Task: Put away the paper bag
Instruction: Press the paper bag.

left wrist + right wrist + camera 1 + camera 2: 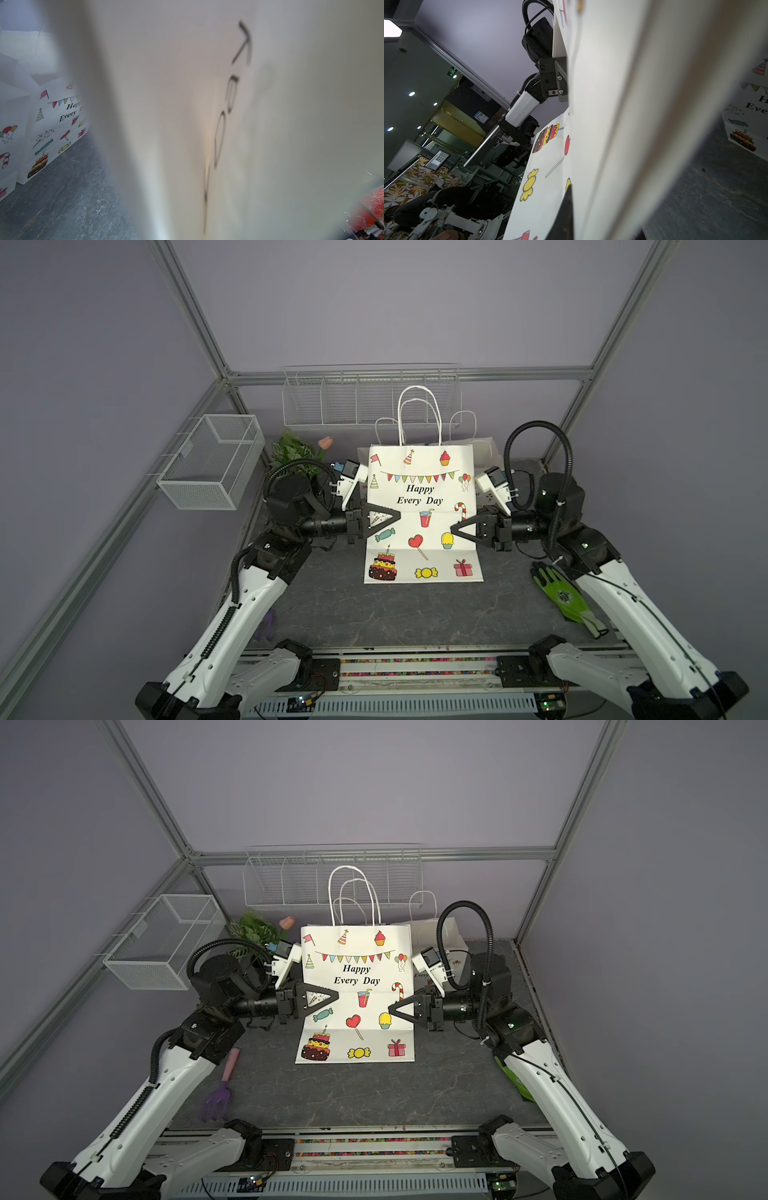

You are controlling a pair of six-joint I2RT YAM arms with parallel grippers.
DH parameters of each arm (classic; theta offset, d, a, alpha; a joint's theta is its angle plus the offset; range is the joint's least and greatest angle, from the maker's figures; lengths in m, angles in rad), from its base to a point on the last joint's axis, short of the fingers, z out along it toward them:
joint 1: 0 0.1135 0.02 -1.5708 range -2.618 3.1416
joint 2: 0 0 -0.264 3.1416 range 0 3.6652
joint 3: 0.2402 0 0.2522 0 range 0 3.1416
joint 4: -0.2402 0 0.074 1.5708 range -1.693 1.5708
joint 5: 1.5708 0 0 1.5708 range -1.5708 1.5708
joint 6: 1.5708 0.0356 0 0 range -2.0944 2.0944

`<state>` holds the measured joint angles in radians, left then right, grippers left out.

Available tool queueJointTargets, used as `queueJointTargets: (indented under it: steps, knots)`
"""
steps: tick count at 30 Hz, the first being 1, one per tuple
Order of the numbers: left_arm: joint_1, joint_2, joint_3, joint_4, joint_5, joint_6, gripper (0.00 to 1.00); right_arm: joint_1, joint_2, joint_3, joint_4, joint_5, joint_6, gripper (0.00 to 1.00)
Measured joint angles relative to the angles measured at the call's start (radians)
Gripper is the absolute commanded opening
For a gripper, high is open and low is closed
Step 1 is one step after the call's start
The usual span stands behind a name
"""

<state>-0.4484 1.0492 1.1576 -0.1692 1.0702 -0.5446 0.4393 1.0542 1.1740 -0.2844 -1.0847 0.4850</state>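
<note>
with left jaws and right jaws clamped on opposite edges of the bag, lift level and in step toward the rack, paper taut, not torn.

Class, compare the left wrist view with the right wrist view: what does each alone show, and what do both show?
Only the left wrist view: blurred black lettering on the paper bag. Only the right wrist view: the left arm and the room beyond. Both: that bag close up, and more printed bags standing on the dark table.
</note>
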Motion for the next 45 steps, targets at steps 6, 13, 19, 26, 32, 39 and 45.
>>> queueJointTargets:
  steps: [6, 13, 19, 26, 32, 39, 45]
  knots:
    - [0.002, 0.002, 0.017, -0.040, -0.012, 0.026, 0.26, 0.002, 0.005, 0.000, -0.006, 0.004, -0.010, 0.07]
    - [0.010, 0.001, 0.007, -0.015, -0.040, 0.031, 0.96, 0.011, 0.004, 0.000, -0.041, 0.001, -0.010, 0.07]
    - [0.010, -0.003, -0.065, 0.015, -0.017, 0.024, 0.97, 0.007, 0.003, 0.018, -0.008, -0.024, 0.031, 0.07]
    - [0.010, -0.027, -0.109, 0.027, 0.013, 0.008, 0.80, -0.001, 0.005, 0.053, 0.005, -0.031, 0.039, 0.07]
    - [0.010, -0.080, -0.122, 0.053, 0.032, -0.013, 0.44, -0.004, 0.024, 0.084, -0.039, -0.027, 0.010, 0.07]
    - [0.010, -0.093, -0.131, 0.063, 0.050, -0.014, 0.07, -0.005, 0.026, 0.085, -0.076, -0.019, -0.019, 0.07]
    - [0.010, -0.093, -0.131, 0.060, 0.053, -0.018, 0.00, -0.006, 0.031, 0.092, -0.108, -0.004, -0.047, 0.11]
